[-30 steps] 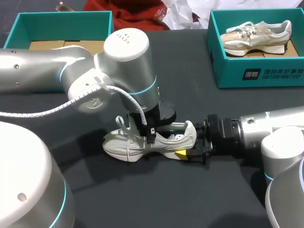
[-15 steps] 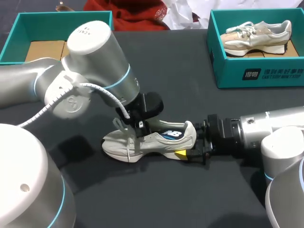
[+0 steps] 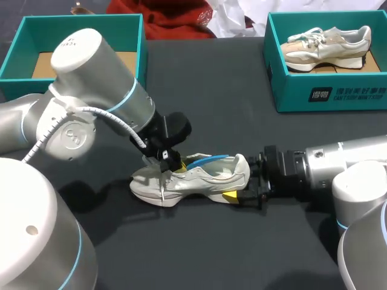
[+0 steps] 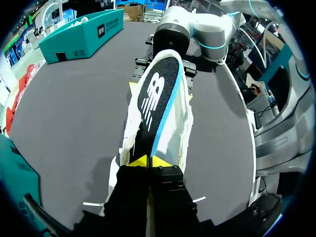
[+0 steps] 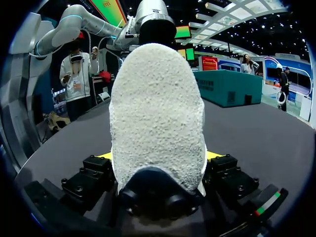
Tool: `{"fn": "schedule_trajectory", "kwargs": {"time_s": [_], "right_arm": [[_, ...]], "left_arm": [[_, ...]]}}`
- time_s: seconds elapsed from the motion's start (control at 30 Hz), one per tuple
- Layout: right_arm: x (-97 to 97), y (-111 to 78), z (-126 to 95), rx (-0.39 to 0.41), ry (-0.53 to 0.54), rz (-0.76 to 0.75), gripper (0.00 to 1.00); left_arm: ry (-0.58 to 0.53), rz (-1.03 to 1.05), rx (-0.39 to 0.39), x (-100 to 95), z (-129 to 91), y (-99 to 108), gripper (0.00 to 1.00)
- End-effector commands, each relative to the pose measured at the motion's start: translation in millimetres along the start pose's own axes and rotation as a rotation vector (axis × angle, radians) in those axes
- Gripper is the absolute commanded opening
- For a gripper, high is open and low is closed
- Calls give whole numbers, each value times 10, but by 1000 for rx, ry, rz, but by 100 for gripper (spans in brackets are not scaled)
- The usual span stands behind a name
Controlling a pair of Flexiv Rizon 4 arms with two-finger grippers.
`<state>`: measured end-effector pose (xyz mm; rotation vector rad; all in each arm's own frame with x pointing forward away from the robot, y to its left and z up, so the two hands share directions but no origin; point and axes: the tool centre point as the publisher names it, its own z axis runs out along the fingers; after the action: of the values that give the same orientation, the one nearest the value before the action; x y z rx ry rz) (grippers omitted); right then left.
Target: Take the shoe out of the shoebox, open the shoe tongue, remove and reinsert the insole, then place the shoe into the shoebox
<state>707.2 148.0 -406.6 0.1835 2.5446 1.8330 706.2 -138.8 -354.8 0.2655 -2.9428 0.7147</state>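
The left pincer, clamped on the insole, has tilted it, still mostly inside the sneaker, whose heel the right pincer clamps, so removal seems unfinished.

Count taken from the head view.

Shoes: 2. The loose shoe is at lower centre; the boxed shoe is at upper right.

Teal boxes: 2. The left box is at upper left; the right box is at upper right.

Insole: 1, blue-edged, at centre, mostly inside the loose shoe.

Robot arms: 2. The left arm enters from the left edge; the right arm enters from the right edge.
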Motion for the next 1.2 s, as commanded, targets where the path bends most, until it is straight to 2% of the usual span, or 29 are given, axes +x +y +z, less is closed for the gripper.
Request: {"fn": "schedule_trajectory", "kwargs": {"time_s": [0.03,0.2,0.4,0.73,0.8,0.97,1.2], "right_arm": [[9,-24,-11,4,-1,1,0],[9,-24,-11,4,-1,1,0],[9,-24,-11,4,-1,1,0],[9,-24,-11,4,-1,1,0],[9,-24,-11,4,-1,1,0],[9,-24,-11,4,-1,1,0],[9,-24,-11,4,-1,1,0]], "left_arm": [[-8,25,39,58,-26,-14,0],[-34,67,43,171,-42,-177,0],[-67,81,42,218,-28,-331,0],[-149,77,46,188,-74,-447,0],[-157,79,47,180,-85,-475,15],[-176,88,66,187,-128,-510,31],[-204,132,108,264,-212,-528,40]]}}
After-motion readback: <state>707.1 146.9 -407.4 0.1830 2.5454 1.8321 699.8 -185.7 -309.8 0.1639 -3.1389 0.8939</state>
